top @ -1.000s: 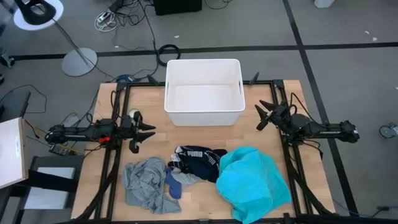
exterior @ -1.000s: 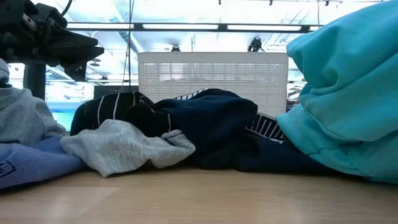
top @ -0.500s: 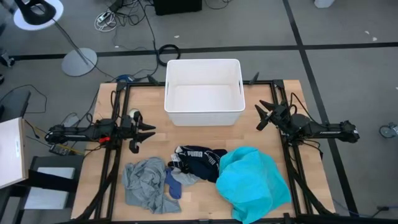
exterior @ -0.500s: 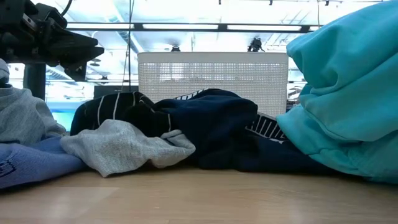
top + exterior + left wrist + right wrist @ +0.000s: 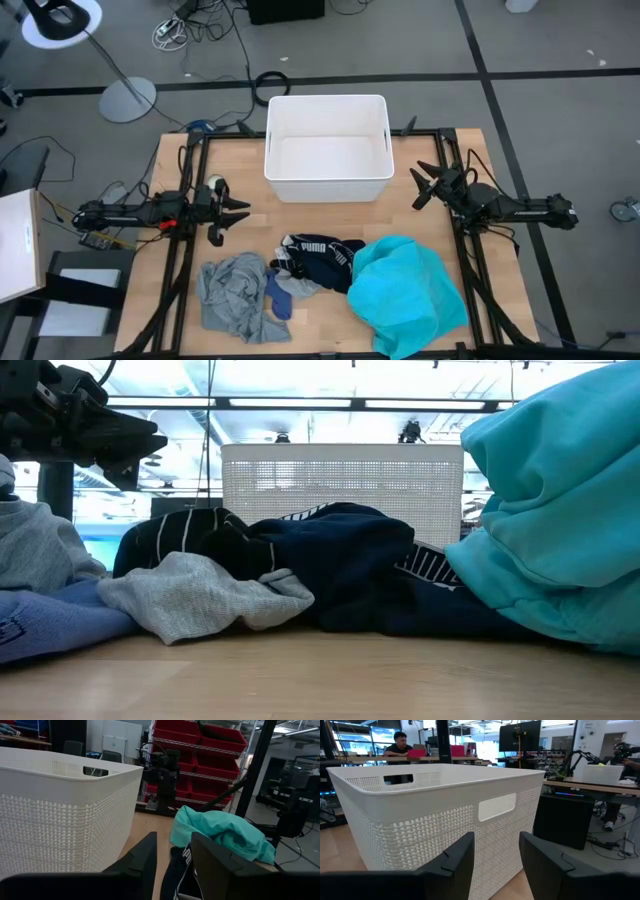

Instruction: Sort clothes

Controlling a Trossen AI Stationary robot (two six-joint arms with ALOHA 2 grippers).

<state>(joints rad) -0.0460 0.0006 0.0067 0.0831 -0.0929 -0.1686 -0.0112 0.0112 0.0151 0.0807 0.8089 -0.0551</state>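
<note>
A pile of clothes lies along the table's near edge: a grey shirt (image 5: 232, 296) at the left, small blue and grey socks (image 5: 285, 292) beside it, a navy-black garment with white lettering (image 5: 322, 262) in the middle, and a large turquoise one (image 5: 405, 293) at the right. My left gripper (image 5: 238, 212) is open and empty above the table's left side, beyond the grey shirt. My right gripper (image 5: 422, 187) is open and empty at the right, near the white bin (image 5: 327, 147).
The white perforated plastic bin stands at the table's far middle, with nothing in it that shows. Bare wood lies between the bin and the clothes. Black frame rails (image 5: 180, 250) run along both sides of the table. A person sits far off in the room (image 5: 400, 742).
</note>
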